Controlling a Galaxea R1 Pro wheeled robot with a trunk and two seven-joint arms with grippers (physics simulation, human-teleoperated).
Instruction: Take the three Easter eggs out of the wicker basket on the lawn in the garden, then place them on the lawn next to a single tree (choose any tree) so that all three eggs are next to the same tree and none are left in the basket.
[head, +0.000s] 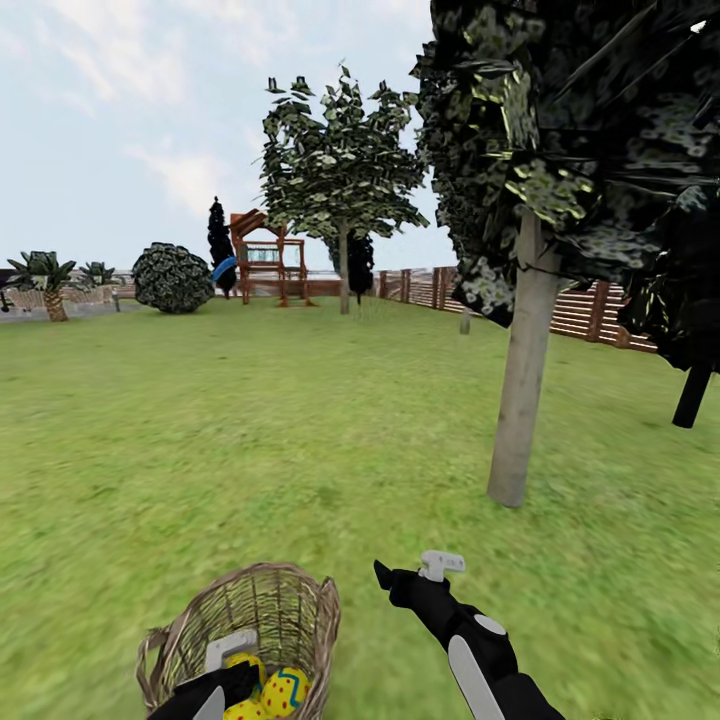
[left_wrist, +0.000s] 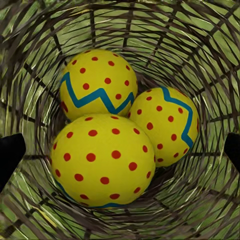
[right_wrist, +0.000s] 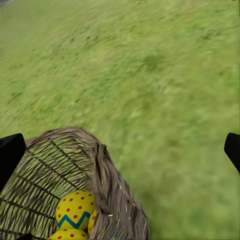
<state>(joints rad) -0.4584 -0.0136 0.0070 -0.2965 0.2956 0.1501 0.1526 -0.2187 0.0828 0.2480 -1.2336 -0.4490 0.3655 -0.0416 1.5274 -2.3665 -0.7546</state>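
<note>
Down at the bottom left of the head view sits the wicker basket on the lawn, and the left gripper is dipping right into its mouth. Look at the left wrist view: all three Easter eggs packed together at the bottom of the basket, one big one in the foreground with red dots, a second egg behind it showing its blue zigzag, a third egg tucked at the right of that frame, each touching its neighbours. The left fingertips show as dark shapes at both side edges of that frame, spread wide on either side of the eggs, so those jaws are released and holding nothing.

Over to the right gripper, low and centre-right in the head view, hovering over grass just beside the basket's rim. In the right wrist view its dark fingertips sit far apart at the two edges, jaws released, nothing between them but lawn and the basket wall with an egg peeking through.

The tree with the pale grey trunk stands on the grass at the right of the head view, well apart from the basket. Further back there's a second tree, a playset, a round bush and the wooden fence running along the right
</note>
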